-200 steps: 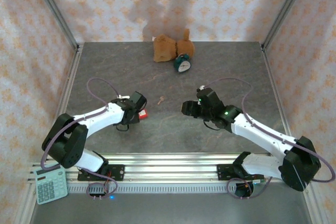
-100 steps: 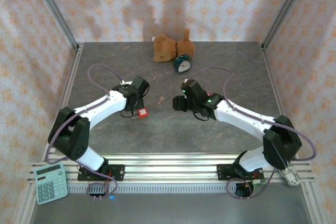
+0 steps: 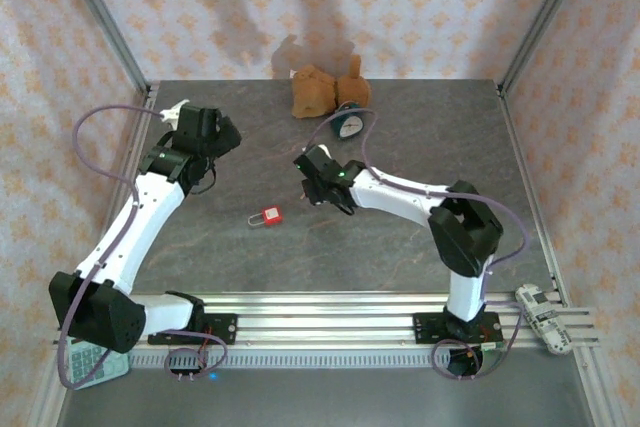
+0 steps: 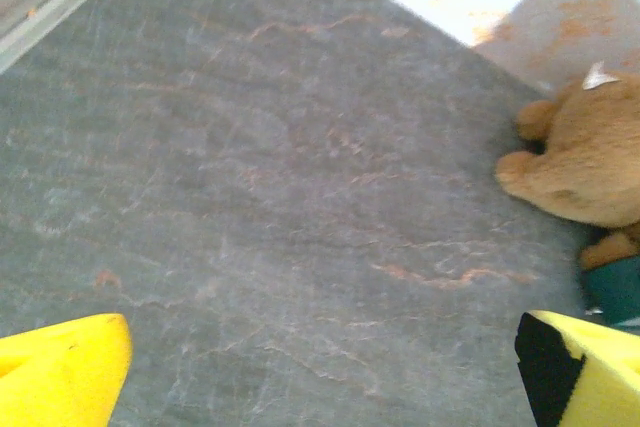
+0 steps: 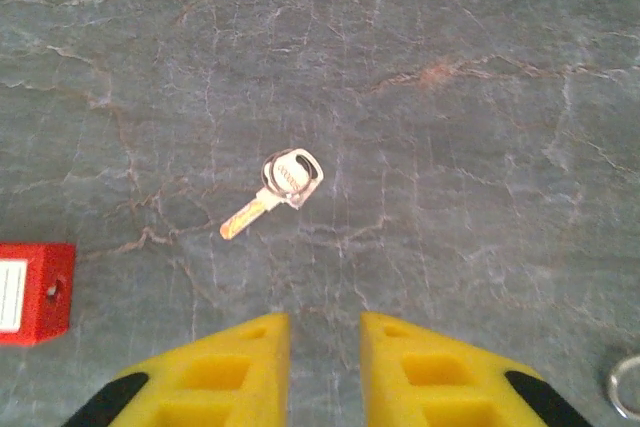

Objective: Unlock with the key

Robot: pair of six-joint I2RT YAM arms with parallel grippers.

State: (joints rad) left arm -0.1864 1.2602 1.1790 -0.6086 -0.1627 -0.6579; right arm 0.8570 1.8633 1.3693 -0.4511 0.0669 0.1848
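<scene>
Grey stone table, patterned walls; red padlock between my arms. Left wrist: my left gripper spread wide, empty, teddy at right. Right wrist: my right gripper narrowed to a slit, holding nothing; key just ahead, padlock left.

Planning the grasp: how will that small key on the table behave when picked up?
The key looks like thin flat metal, so probably stiff and light. Lying flat on the smooth table, it will likely slide rather than lift if nudged sideways.
</scene>
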